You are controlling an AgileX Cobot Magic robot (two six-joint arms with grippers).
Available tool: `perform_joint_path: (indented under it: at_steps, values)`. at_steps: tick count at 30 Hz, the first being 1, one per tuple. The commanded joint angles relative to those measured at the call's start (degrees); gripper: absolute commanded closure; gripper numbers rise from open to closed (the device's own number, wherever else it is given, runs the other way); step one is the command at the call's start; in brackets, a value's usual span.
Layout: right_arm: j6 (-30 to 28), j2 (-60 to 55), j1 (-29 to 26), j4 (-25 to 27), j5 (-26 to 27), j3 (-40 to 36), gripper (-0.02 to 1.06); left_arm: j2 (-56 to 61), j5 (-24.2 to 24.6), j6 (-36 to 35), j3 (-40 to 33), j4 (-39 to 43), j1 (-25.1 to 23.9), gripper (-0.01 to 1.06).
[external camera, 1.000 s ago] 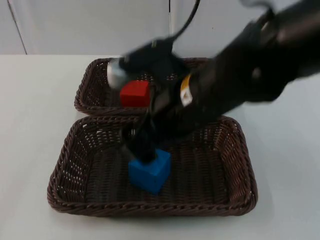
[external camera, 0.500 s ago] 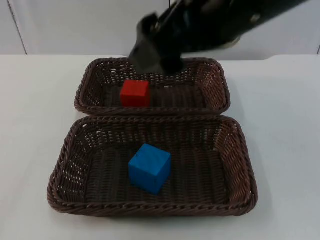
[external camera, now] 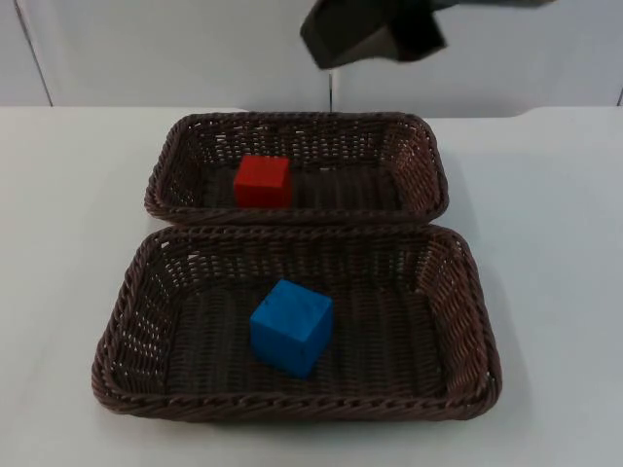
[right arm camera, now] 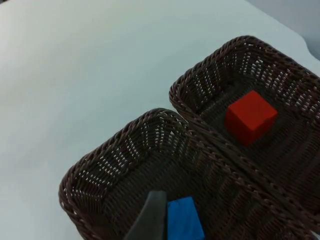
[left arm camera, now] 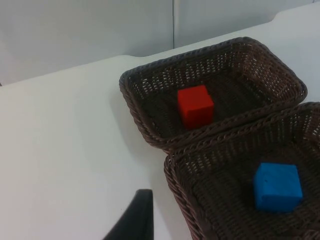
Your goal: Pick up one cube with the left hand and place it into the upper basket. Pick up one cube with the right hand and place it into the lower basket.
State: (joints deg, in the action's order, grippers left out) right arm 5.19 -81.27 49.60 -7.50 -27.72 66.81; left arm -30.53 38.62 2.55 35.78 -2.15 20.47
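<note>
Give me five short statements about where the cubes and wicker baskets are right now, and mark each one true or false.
1. The red cube lies inside the upper brown wicker basket. True.
2. The blue cube sits on the white table beside the baskets. False: it lies inside the lower brown wicker basket.
3. Both cubes share one basket. False: each basket holds one cube.
4. The two baskets stand side by side with their long rims close together. True.
5. The right gripper holds the blue cube. False: the cube rests free on the basket floor, and a black part of the right arm hangs high above the upper basket.
</note>
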Motion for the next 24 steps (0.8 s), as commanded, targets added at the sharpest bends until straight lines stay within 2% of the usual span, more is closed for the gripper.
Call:
perform_joint_path:
  at_steps: [1, 5, 13, 24]
  values:
    - [-0.2, 2.3, 0.3, 0.3, -0.4, -1.5, 0.22, 1.2, 0.6, -0.3, -0.2, -0.4, 0.3, 0.00]
    - [-0.2, 5.3, 0.3, 0.3, 0.6, -5.2, 0.22, 3.9, 0.8, -0.3, -0.2, -0.3, 0.3, 0.00]
    - [-0.2, 13.1, 0.3, 0.3, 4.7, -13.5, 0.22, 12.7, 9.8, 1.2, -0.2, 0.3, 0.3, 0.00]
    - [-0.2, 26.0, 0.3, 0.1, 7.4, -20.8, 0.22, 21.4, 16.0, 1.2, -0.2, -1.5, 0.3, 0.00]
